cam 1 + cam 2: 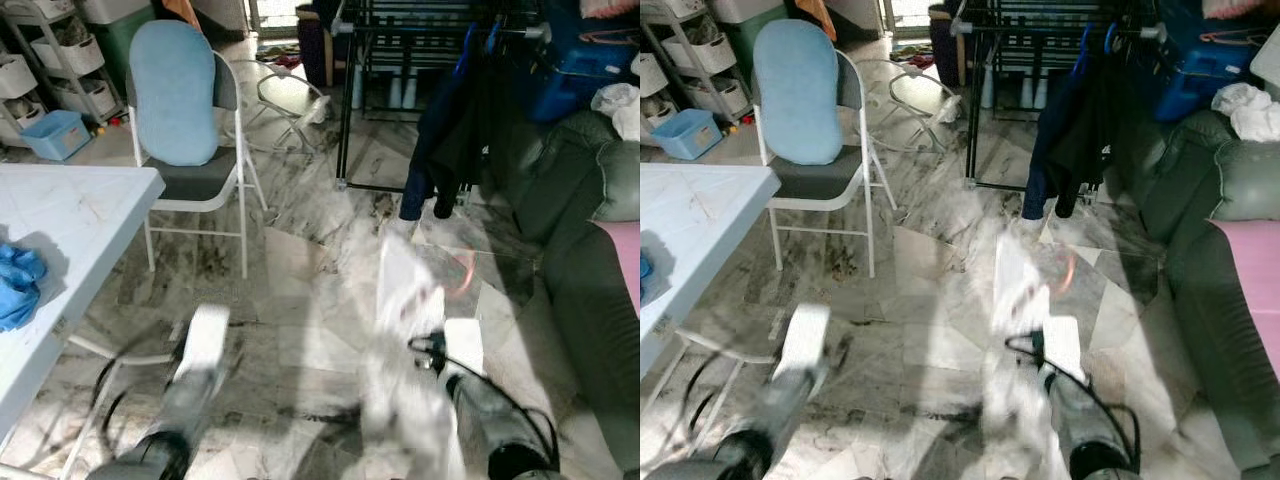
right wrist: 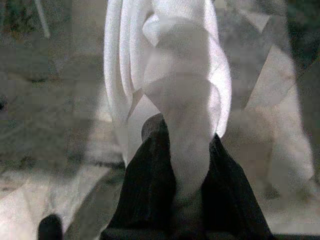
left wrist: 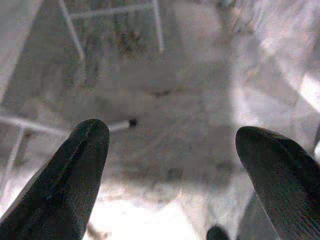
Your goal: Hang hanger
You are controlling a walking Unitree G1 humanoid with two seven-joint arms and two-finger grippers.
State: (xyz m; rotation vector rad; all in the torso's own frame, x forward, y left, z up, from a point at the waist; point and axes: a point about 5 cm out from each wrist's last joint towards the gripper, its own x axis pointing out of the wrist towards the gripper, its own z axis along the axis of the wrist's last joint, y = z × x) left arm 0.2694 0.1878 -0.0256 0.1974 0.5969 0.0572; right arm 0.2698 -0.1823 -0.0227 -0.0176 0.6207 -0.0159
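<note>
My right gripper [image 2: 182,150] is shut on a bunched white garment [image 2: 170,75], which stands up from between the two black fingers. In the head views, blurred by motion, this garment [image 1: 405,290] rises in front of me, with the curved pink hook of a hanger [image 1: 462,272] at its upper right. My left gripper [image 3: 170,135] is open over the marble floor with nothing between its fingers, and it sits low on the left [image 1: 205,335]. A black clothes rack [image 1: 420,30] stands ahead, with dark garments [image 1: 445,130] hanging from blue hangers.
A folding chair with a blue cushion [image 1: 185,110] stands ahead on the left. A white table [image 1: 70,220] with a blue cloth [image 1: 15,285] is close on my left. A dark sofa [image 1: 580,220] runs along the right. Storage shelves stand at the far left.
</note>
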